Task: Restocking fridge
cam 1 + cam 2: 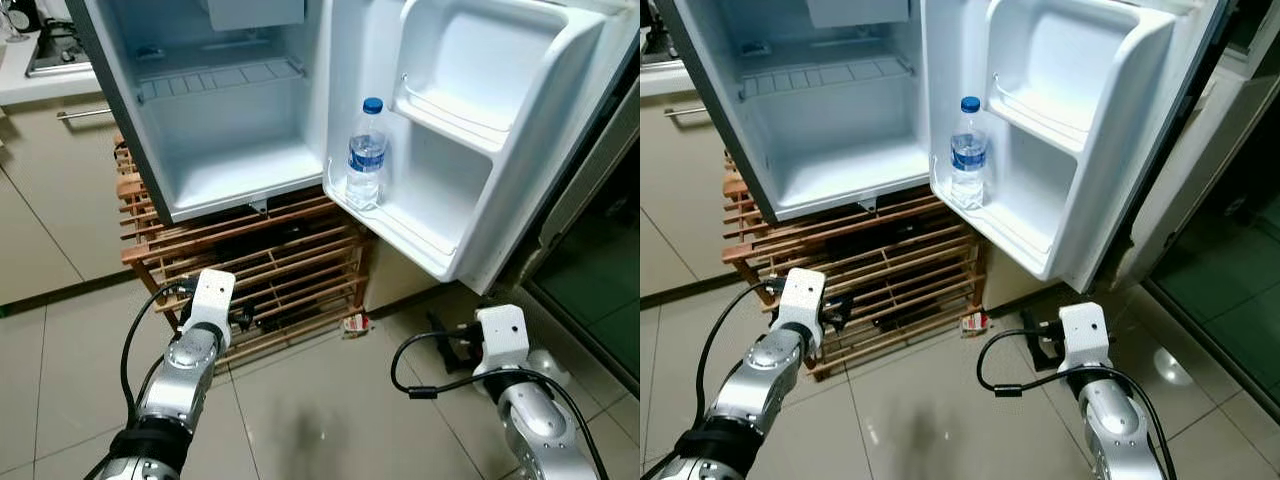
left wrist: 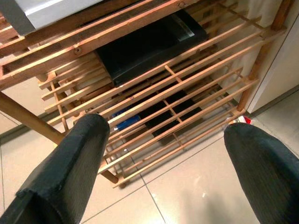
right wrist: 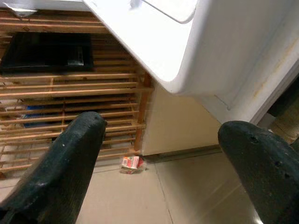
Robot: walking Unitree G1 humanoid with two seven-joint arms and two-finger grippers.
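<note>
A water bottle (image 1: 366,152) stood upright in the open fridge door's lower shelf (image 1: 400,232); likely light, smooth, slightly squashy, best gripped mid-body; left gripper (image 2: 159,163) and right gripper (image 3: 161,163) hung low, fingers wide, empty.

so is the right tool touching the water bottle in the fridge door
Apart. The left eye view shows the right tool low over the floor tiles, with the water bottle standing well above it in the fridge door shelf.
</note>
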